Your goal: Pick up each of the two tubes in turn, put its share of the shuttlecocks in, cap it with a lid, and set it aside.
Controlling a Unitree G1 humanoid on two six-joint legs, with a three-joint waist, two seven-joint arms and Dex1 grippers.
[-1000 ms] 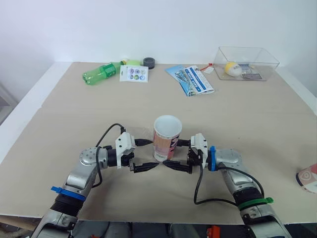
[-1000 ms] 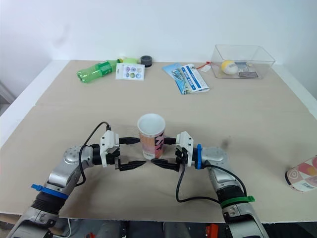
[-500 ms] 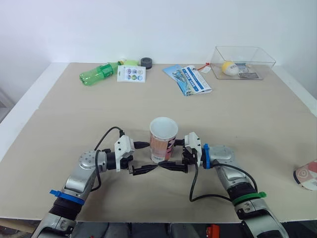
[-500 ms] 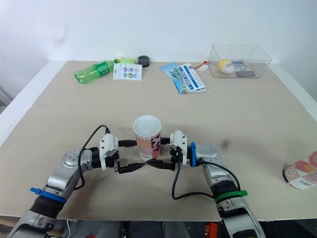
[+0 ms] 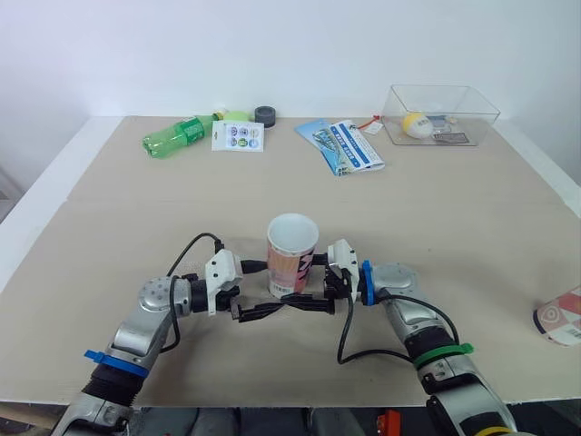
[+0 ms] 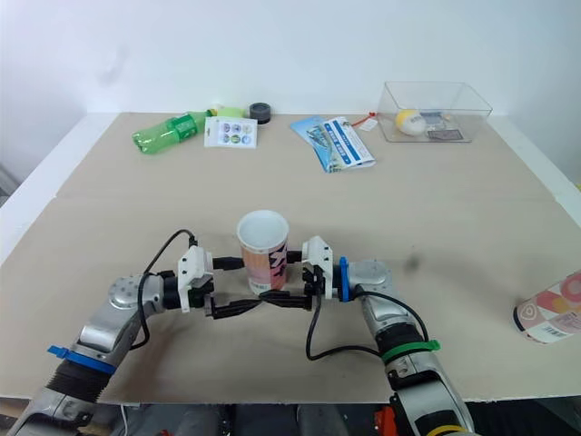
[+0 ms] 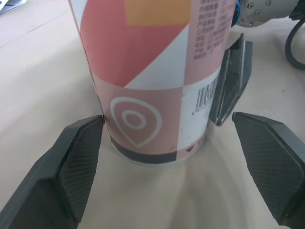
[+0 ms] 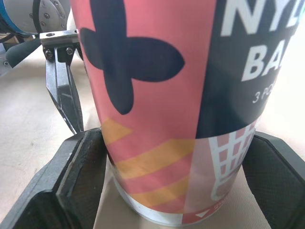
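A pink patterned tube (image 5: 292, 259) stands upright with its top open in the middle of the table (image 5: 136, 218). My left gripper (image 7: 167, 119) is open around its base from the left; one finger (image 7: 81, 152) touches the wall and the other stands off. From the right, my right gripper (image 8: 174, 137) has both fingers against the tube's (image 8: 162, 95) sides. A second tube (image 6: 549, 309) lies at the table's right edge.
Along the far edge lie a green bottle (image 5: 177, 134), a sticker card (image 5: 238, 136), a dark roll (image 5: 265, 113), leaflets (image 5: 343, 145) and a clear box (image 5: 438, 113) holding a pale ball.
The camera has shifted, moving the whole picture. The right gripper has drawn slightly closer onto the tube's base. The tube still stands on the same spot.
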